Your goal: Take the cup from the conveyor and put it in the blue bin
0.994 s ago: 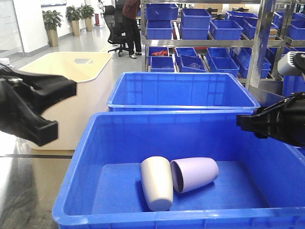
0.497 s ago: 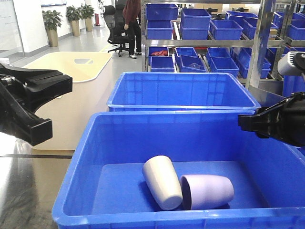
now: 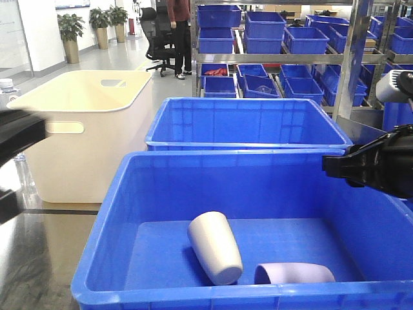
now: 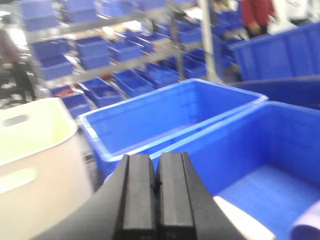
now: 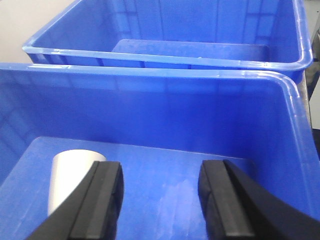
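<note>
Front view: I have the blue bin (image 3: 110, 213) filling the lower frame, its thick rolled rim running along the near edge and up both sides. A second blue bin (image 3: 245, 123) sits directly behind it, rims close together, and a cream tub (image 3: 97, 129) stands to the left, apart from the bin's left wall. Shelving with small blue bins (image 3: 284, 39) fills the background. Two cups lie on their sides on the bin floor. The white cup (image 3: 215, 247) lies near the middle, narrow end toward the near wall; it is smooth, tapered and matte. The lilac cup (image 3: 295, 274) lies just right of it against the near wall, partly cut off by the rim; I cannot tell whether the two touch. The rest of the floor is bare blue on the left and at the back. Left gripper (image 4: 154, 192): wrist view shows its two black pads pressed flat together with nothing between them, sitting over the bin's left rim area; in the front view it is only a blur at the left edge. Right gripper (image 5: 160, 200): fingers spread wide, empty, hanging over the bin's right side, with the white cup (image 5: 70, 175) below and to its left.
</note>
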`<state>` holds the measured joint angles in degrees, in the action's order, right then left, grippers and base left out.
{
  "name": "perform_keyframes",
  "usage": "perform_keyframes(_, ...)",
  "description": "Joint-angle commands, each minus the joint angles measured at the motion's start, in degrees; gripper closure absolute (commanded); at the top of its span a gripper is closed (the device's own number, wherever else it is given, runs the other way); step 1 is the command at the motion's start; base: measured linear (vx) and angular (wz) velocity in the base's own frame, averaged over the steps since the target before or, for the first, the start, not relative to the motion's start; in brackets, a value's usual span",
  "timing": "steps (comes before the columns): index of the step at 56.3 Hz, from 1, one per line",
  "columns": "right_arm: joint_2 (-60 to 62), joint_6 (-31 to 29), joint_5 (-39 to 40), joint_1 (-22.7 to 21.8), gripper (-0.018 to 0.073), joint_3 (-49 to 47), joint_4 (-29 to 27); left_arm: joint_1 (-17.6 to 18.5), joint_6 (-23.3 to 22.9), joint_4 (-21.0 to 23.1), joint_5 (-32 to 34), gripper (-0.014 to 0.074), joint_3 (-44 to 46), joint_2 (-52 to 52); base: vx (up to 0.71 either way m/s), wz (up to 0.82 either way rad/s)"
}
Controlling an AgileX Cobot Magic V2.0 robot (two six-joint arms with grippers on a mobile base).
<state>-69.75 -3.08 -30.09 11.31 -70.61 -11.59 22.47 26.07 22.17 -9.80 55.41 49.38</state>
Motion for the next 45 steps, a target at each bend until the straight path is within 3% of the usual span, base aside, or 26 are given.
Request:
perform_keyframes(1, 1.33, -0.03, 4.41, -0.13, 0.0157, -1.89, -0.18, 0.08, -10.73, -10.09, 10.95, 0.0461, -6.50, -7.39, 0.00, 0.00)
perform_keyframes(6, 1.33, -0.03, 4.41, -0.13, 0.0157, -1.89, -0.18, -0.20, -16.09, -15.56, 17.48, 0.0461, -16.38, -14.79, 0.00, 0.00)
perform_keyframes(14, 1.33, -0.03, 4.41, -0.13, 0.0157, -1.89, -0.18, -3.72, -19.04, -15.93, 20.11, 0.0464, -29.73, -26.23, 0.00, 0.00)
perform_keyframes(25, 1.33, -0.03, 4.41, -0.13, 0.0157, -1.89, -0.18, -13.08, -19.66, -16.09, 14.09, 0.0550, -43.73, -41.24, 0.00, 0.00)
perform_keyframes(32, 1.33, -0.03, 4.41, -0.13, 0.0157, -1.89, -0.18, -18.24, -23.85, -16.95, 9.80, 0.0605, -50.39, -48.40, 0.00, 0.00)
perform_keyframes(41, 1.33, -0.03, 4.40, -0.13, 0.0157, -1.89, -0.18, -21.47, -30.64, -18.27, 8.88, 0.0604, -57.88, -50.60, 0.00, 0.00)
perform_keyframes(45, 1.33, -0.03, 4.40, -0.13, 0.0157, -1.89, -0.18, -21.60, -31.45, -18.88, 3.87, 0.0604, -57.71, -50.75, 0.00, 0.00)
